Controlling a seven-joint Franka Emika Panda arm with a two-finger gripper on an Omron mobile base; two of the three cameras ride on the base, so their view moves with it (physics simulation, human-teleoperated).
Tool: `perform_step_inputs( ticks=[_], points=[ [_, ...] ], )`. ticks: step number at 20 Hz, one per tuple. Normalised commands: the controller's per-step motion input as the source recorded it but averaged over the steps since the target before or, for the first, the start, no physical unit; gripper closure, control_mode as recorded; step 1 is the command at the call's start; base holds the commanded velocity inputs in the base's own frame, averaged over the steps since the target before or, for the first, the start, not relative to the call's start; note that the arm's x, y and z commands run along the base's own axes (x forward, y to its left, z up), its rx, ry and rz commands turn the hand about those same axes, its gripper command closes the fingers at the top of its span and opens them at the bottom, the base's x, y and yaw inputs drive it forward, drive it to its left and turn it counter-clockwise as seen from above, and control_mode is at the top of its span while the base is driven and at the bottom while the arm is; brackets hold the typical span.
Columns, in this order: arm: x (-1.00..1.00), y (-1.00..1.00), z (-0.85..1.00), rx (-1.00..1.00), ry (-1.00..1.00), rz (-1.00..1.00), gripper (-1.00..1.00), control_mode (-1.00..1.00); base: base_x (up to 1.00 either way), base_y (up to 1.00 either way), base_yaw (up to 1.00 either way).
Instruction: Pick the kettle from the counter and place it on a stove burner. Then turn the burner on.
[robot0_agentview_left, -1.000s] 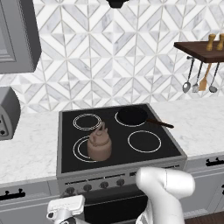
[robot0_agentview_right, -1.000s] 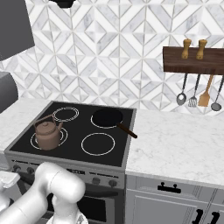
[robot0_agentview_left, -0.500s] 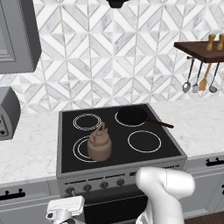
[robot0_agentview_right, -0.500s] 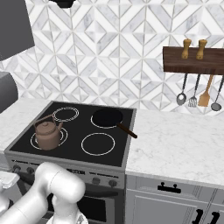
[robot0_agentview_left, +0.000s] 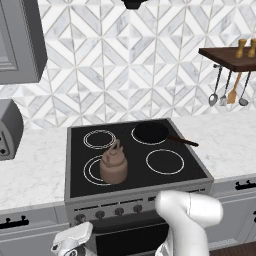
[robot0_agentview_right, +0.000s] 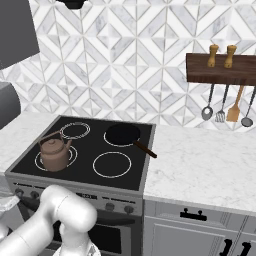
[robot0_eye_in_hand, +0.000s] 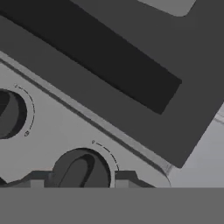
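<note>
Now squat brown kettle (robot0_agentview_left: 113, 165) w/ thin handle; gripper (robot0_eye_in_hand: 78, 183) pinching stove knob (robot0_eye_in_hand: 81, 171).

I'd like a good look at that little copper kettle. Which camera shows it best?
The left base view: the kettle stands near the middle of the picture on the stove burner, with lid, spout and body clear. The right base view also shows it whole, but off to the left edge and a bit smaller.
</note>
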Motion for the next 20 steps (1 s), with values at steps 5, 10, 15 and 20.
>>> perform_step_inputs(
  ticks=[5, 10, 15, 20],
  points=[
    [0.33, 0.5, 0.0, -0.42, 0.34, 0.01, 1.0, -1.0, 0.0, 0.0, 0.0],
    [0.47, 0.68, 0.0, -0.45, 0.25, 0.1, 1.0, -1.0, 0.0, 0.0, 0.0],
    [0.67, 0.76, 0.0, -0.45, 0.17, 0.18, 1.0, -1.0, 0.0, 0.0, 0.0],
    [0.6, 0.64, 0.03, -0.43, 0.24, 0.23, 1.0, -1.0, 0.0, 0.0, 0.0]
  ],
)
